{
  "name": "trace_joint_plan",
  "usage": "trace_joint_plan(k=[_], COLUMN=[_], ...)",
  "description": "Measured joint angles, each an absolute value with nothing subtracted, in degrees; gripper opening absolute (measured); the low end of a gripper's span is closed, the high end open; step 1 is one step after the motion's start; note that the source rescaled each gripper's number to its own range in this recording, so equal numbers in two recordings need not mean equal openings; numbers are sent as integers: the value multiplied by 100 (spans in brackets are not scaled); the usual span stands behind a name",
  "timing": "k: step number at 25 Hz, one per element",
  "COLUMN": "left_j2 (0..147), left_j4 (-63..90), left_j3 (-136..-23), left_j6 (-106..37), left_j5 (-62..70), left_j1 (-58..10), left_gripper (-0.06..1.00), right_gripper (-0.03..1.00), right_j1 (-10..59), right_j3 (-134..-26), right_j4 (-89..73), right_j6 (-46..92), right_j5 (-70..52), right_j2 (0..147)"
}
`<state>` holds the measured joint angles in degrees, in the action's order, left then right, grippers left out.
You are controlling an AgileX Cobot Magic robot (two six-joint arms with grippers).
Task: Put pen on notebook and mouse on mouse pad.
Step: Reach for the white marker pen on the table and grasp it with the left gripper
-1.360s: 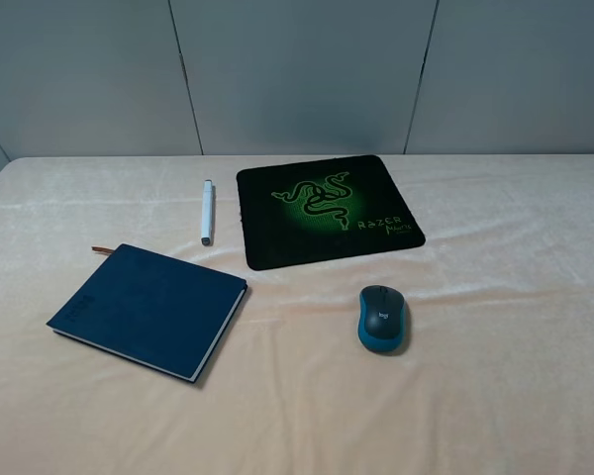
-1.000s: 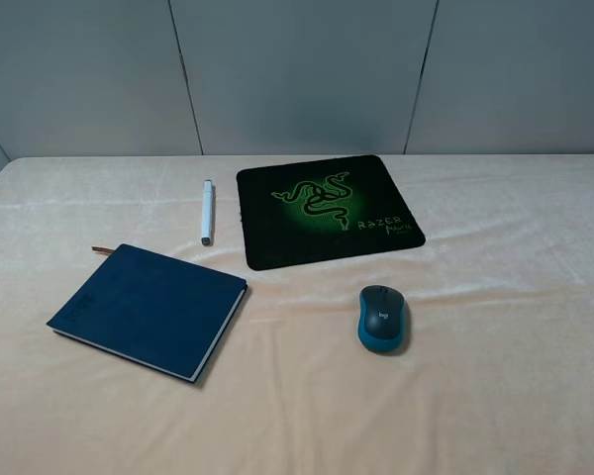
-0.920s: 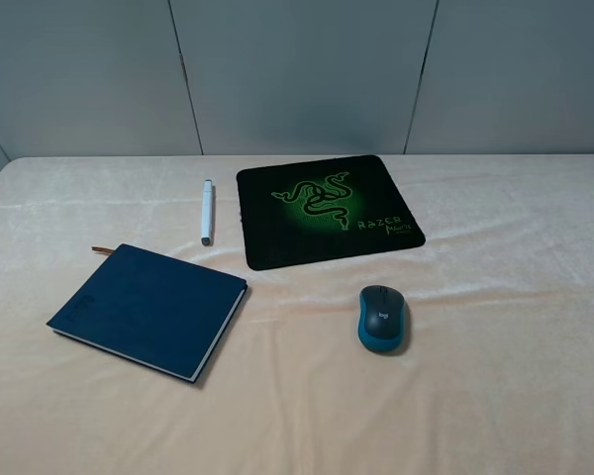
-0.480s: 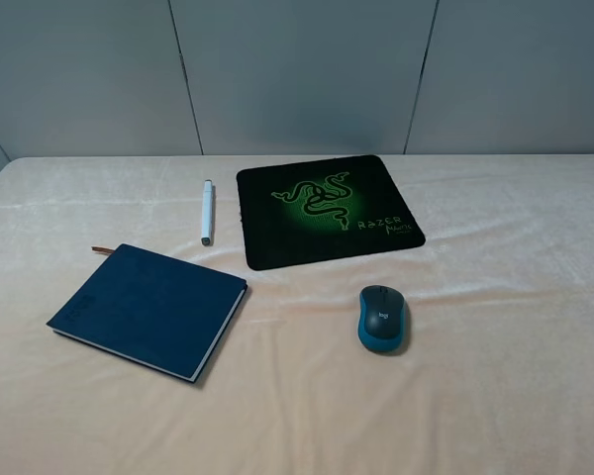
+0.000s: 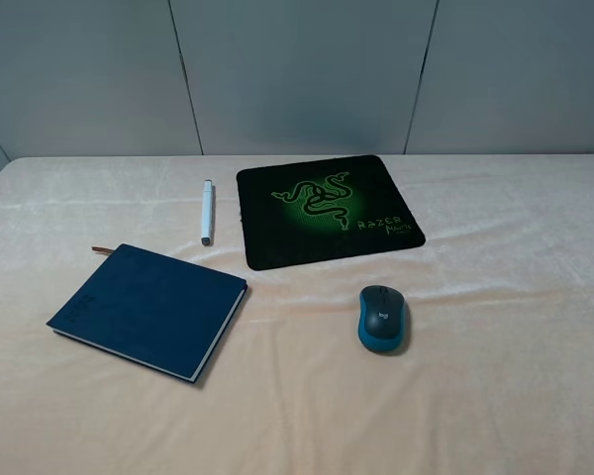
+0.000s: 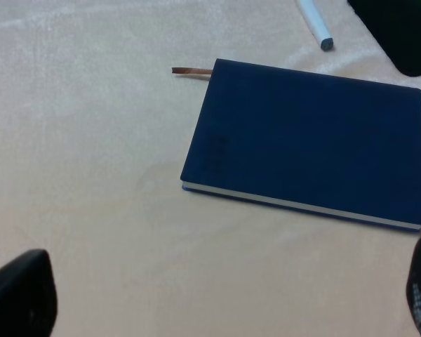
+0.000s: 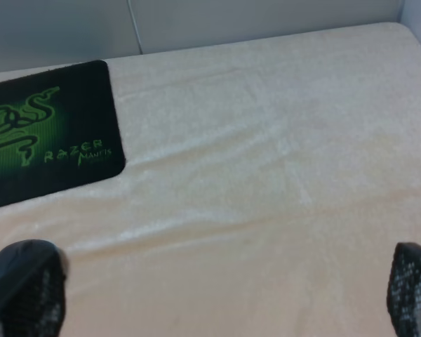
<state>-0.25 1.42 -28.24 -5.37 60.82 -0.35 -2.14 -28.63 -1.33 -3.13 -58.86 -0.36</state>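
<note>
Pen (image 5: 207, 212) lies on the counter (image 5: 515, 376) just beside the mouse pad (image 5: 327, 210), apart from the notebook (image 5: 148, 309) nearer the high camera. The mouse (image 5: 382, 318) sits on bare cloth in front of the pad, off it, so you have both jobs yet to do. The peach cloth is lightly wrinkled, and grey wall panels (image 5: 297, 69) close the back.

On the left wrist view, your left pincer (image 6: 221, 302) hangs spread wide and empty short of the notebook, probably staged for the pen beyond.

On the right wrist view, your right pincer (image 7: 217, 295) is likewise apart and empty, facing the pad's corner. The mouse is partly in sight there, behind the left finger.
</note>
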Motion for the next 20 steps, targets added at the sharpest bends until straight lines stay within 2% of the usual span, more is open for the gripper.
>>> trace_joint_plan(k=[14,20], left_j2=[-25,402], left_j4=[142,153], left_j3=[-2843,-3319], left_j6=[-537,-537], left_j5=[6088,6129], left_j1=[-35,-35], left_gripper=[100,100], right_gripper=[100,100], right_j1=[-214,-214], right_j3=[-2863,-2863], right_j4=[-133,-133], right_j6=[-313,-313], right_j5=[-5886,-5886], right_j2=[-36,-36])
